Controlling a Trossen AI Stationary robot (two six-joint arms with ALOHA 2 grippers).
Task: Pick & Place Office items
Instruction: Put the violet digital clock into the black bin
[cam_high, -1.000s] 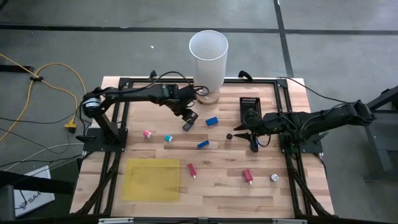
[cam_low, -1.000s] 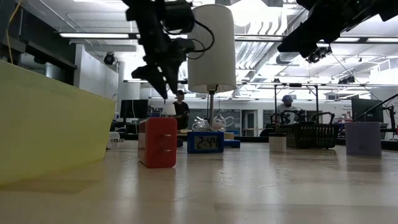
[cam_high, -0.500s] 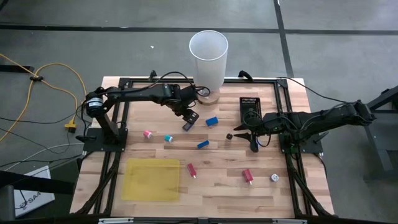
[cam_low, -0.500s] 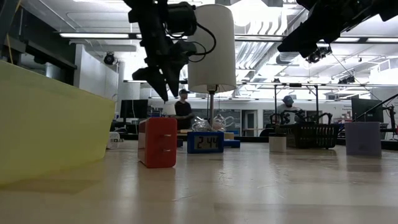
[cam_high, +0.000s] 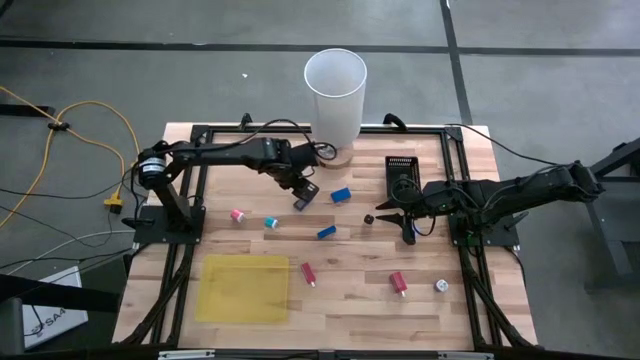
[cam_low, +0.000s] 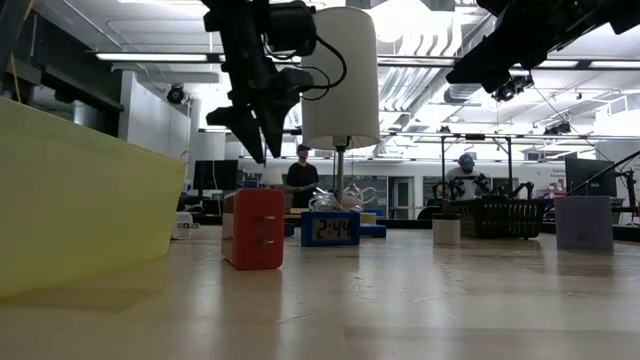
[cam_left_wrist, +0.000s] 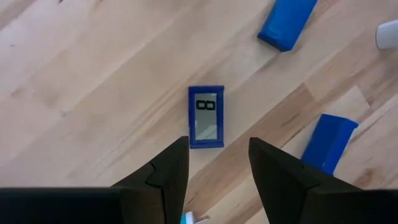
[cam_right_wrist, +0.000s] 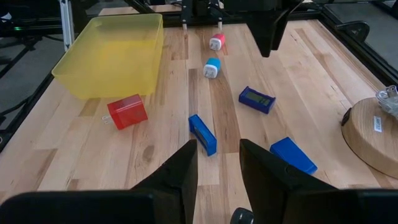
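Observation:
The small office items lie scattered on the wooden table. A blue piece with a display (cam_left_wrist: 206, 117) lies flat just past my left gripper's (cam_left_wrist: 217, 146) open fingertips. That gripper (cam_high: 303, 192) hangs above it, pointing down, touching nothing. Two blue blocks (cam_high: 341, 195) (cam_high: 326, 232), a pink piece (cam_high: 238, 214), a teal piece (cam_high: 271, 222), a dark piece (cam_high: 368, 218), two red pieces (cam_high: 308, 272) (cam_high: 398, 283) and a whitish round one (cam_high: 441, 286) rest on the table. My right gripper (cam_high: 398, 224) is open and empty beside the dark piece.
A tall white cylinder (cam_high: 335, 95) stands on a wooden base at the far edge. A black tray (cam_high: 402, 172) lies at the far right and a yellow bin (cam_high: 245, 288) at the near left. People show in the room behind the table.
My left gripper has shifted only slightly above the blue display piece and has stayed open. Nothing on the table has moved.

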